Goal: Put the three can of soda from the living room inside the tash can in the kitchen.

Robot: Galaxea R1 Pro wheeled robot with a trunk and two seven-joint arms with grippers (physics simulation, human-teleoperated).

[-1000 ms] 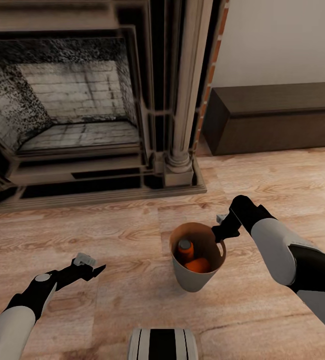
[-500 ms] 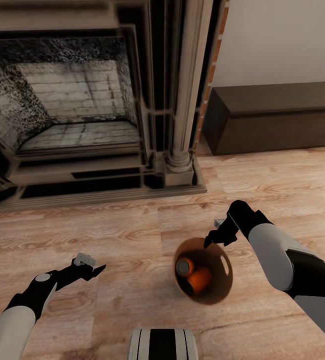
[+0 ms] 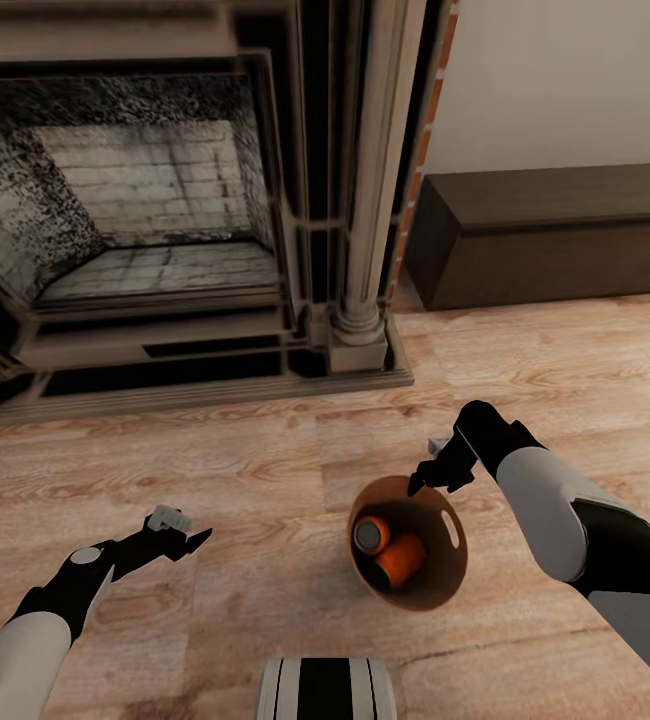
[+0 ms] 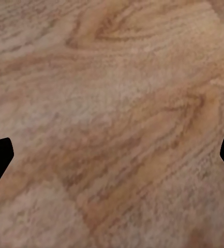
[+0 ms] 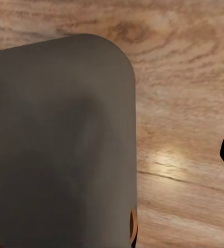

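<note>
Tash can (image 3: 443, 585): tilted, brown mouth facing the head camera, two orange cans of soda (image 3: 387, 550) lying inside.
Right tool (image 3: 428, 470): hovering at the far rim, just above it; I cannot tell whether its jaws are gripping the rim.
Left tool (image 3: 187, 535): jaws standing apart, pointing at bare floor, well apart from the bin.
Nearer arm: the right one, judged best placed for carrying.

No readable text anywhere.
Scanning the two orange soda cans (image 3: 385, 550) in the trash can (image 3: 452, 580): plain sides, no brand or label that can be made out. Fireplace (image 3: 165, 200), dark cabinet (image 3: 555, 235), plank floor (image 3: 265, 600): no letters, numbers or signs either.
</note>
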